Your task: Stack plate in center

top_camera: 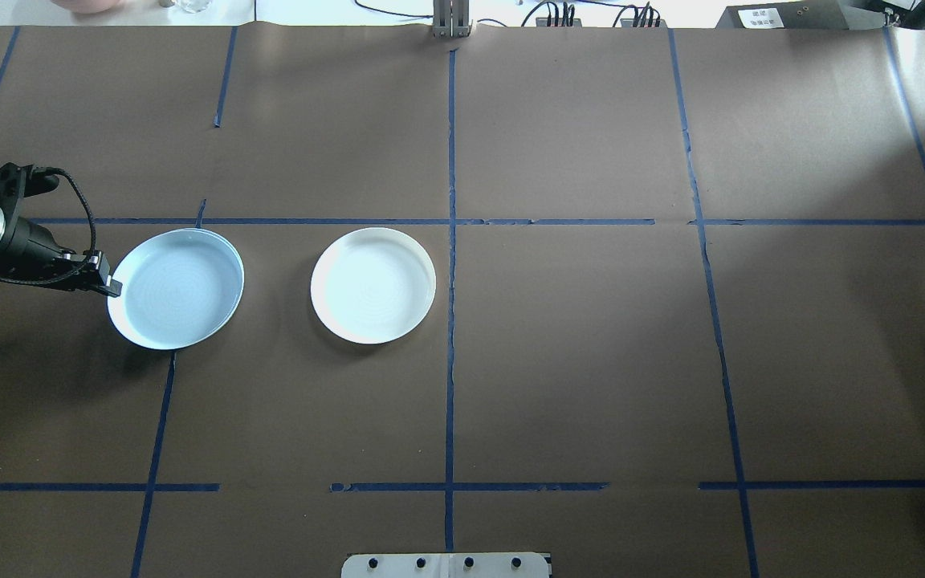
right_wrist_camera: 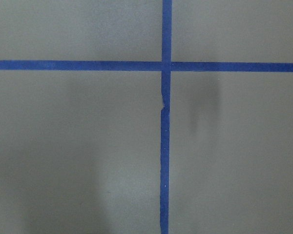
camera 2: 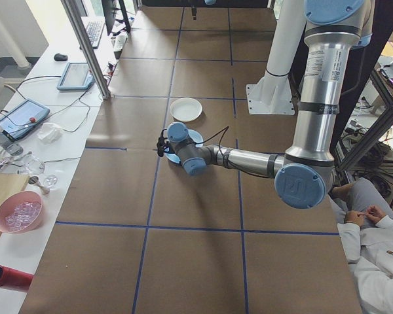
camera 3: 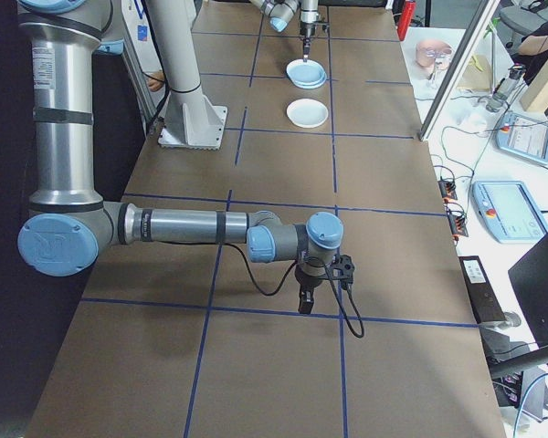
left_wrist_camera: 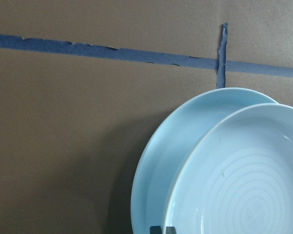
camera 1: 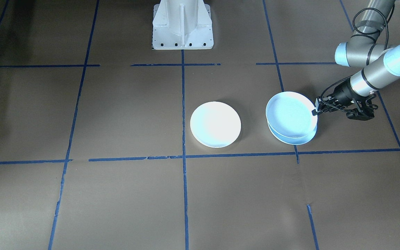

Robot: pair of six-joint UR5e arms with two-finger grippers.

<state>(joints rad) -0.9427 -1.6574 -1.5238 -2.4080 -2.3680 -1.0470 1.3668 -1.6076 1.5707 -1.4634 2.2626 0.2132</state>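
Note:
Near the table's middle lies the center plate point(camera 1: 215, 124) point(top_camera: 372, 285), round, shallow and whitish. To its side, on my left arm's half, two pale blue plates sit one over the other. My left gripper point(camera 1: 316, 109) point(top_camera: 112, 284) is shut on the outer rim of the upper blue plate point(camera 1: 291, 113) point(top_camera: 176, 287) point(left_wrist_camera: 249, 185), which is raised a little and offset from the lower blue plate point(camera 1: 299, 139) point(left_wrist_camera: 180, 156). My right gripper point(camera 3: 305, 299) hangs over bare table far from the plates and shows only in the exterior right view and at the top edge of the exterior left view; I cannot tell if it is open or shut.
The robot's white pedestal point(camera 1: 182, 27) stands at the table's edge behind the center plate. Blue tape lines point(top_camera: 450, 321) grid the brown tabletop. A side bench with tablets point(camera 2: 75, 75) and a pink bowl point(camera 2: 18, 212) runs along the far side. A seated person point(camera 2: 373, 242) is by the robot's base.

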